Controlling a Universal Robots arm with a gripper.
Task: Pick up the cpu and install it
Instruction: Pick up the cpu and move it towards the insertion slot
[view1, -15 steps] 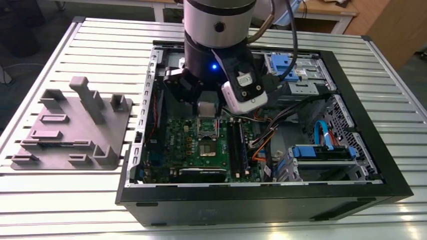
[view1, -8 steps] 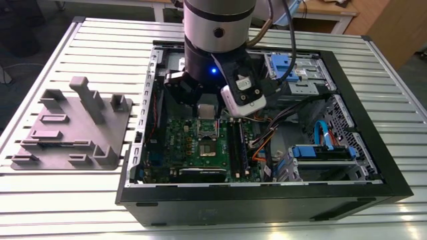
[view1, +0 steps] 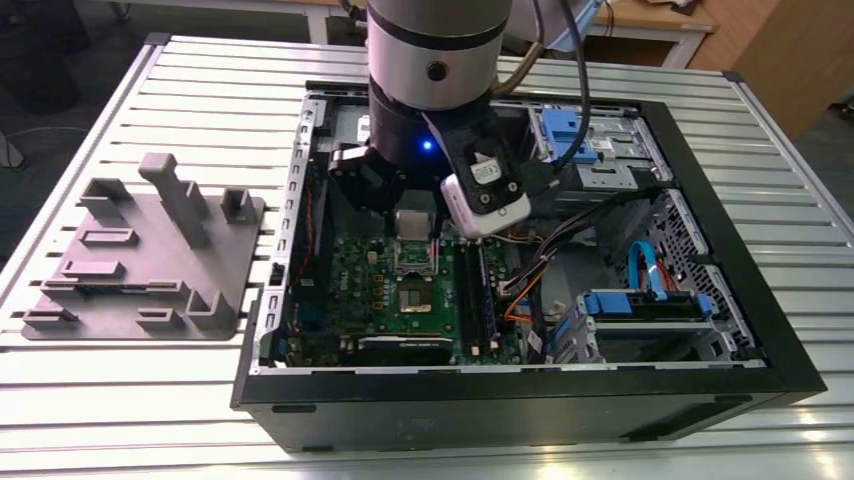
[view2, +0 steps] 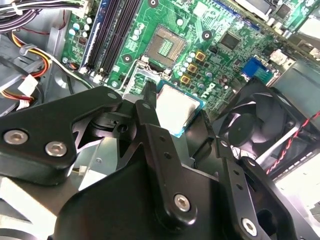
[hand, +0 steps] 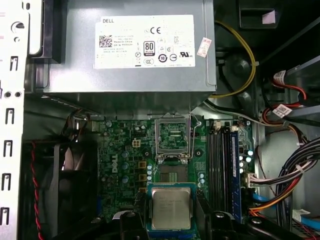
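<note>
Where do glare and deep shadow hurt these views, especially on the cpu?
Second wrist view: glare washes the cpu top pale. First wrist view: the cpu is evenly lit, but the fan beside the motherboard sits in deep shadow. Exterior view: bright reflections streak the slatted table along its near edge.
</note>
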